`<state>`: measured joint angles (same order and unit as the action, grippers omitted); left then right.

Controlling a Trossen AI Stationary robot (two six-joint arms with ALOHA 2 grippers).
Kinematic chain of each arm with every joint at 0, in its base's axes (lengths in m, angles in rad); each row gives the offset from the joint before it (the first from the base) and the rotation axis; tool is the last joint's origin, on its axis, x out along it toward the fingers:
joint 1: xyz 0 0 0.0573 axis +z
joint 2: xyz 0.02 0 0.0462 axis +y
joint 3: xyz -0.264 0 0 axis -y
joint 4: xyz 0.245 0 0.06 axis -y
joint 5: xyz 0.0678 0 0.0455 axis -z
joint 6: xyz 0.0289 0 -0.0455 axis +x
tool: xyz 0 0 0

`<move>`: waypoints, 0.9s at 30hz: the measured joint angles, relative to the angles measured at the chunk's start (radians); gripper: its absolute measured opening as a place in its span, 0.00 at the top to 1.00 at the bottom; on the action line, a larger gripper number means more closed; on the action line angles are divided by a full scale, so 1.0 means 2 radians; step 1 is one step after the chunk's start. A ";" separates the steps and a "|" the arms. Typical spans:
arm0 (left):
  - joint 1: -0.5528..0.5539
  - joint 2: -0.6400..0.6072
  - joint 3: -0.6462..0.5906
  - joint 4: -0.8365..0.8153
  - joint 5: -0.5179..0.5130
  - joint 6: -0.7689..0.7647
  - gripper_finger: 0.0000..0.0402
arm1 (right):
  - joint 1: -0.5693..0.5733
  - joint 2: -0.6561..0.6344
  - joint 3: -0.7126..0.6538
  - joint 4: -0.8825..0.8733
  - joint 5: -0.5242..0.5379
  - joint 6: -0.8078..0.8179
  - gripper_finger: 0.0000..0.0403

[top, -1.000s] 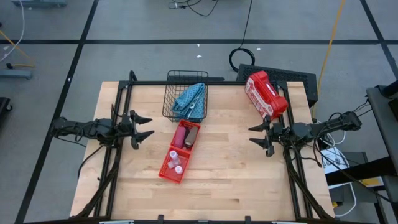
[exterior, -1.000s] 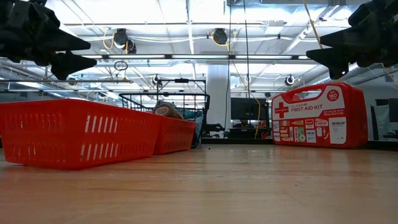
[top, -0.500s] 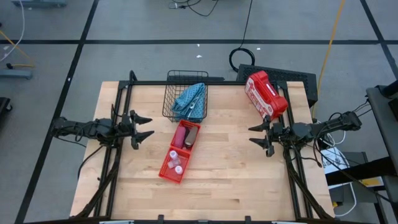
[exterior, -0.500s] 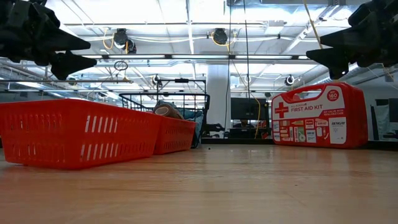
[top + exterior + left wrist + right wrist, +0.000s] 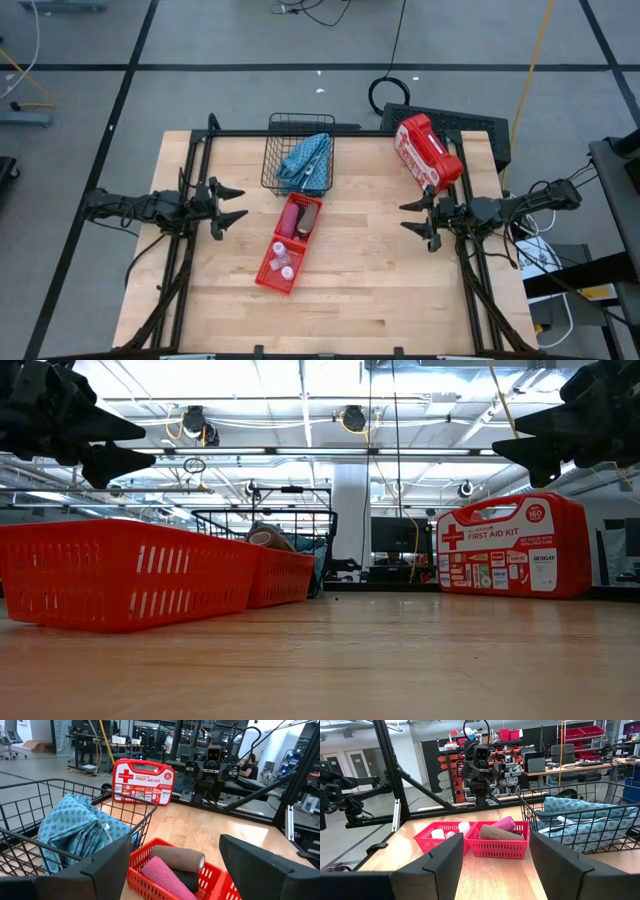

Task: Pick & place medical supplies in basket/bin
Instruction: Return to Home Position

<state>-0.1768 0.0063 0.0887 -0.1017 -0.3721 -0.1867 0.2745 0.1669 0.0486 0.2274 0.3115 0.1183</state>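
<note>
As both arms hang over the table (image 5: 380,290) with nothing held, the step in hand looks like the return to rest. The left gripper (image 5: 238,202) is at the left edge, its fingers spread and empty. The right gripper (image 5: 405,217), at the right edge, is the same. Between them, mid-table, the far bin (image 5: 281,216) holds rolls (image 5: 298,218). The near bin (image 5: 272,286), touching it, holds vials (image 5: 283,258). The pouch (image 5: 305,160) lies in the basket (image 5: 300,117) at the far edge. No supply but the first aid kit lies loose, so I judge the sorting done. The next move needs no grasp, only parking the arms.
</note>
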 joint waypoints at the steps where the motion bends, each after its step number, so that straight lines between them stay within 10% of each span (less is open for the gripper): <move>1: 0.000 0.000 0.000 0.000 0.000 0.000 0.23 | 0.000 0.000 0.000 0.000 0.000 0.000 0.45; 27: 0.000 0.000 0.000 0.000 0.000 0.000 0.23 | 0.000 0.000 0.000 0.000 0.000 0.000 0.46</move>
<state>-0.1768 0.0063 0.0887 -0.1017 -0.3724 -0.1871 0.2746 0.1669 0.0486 0.2272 0.3114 0.1182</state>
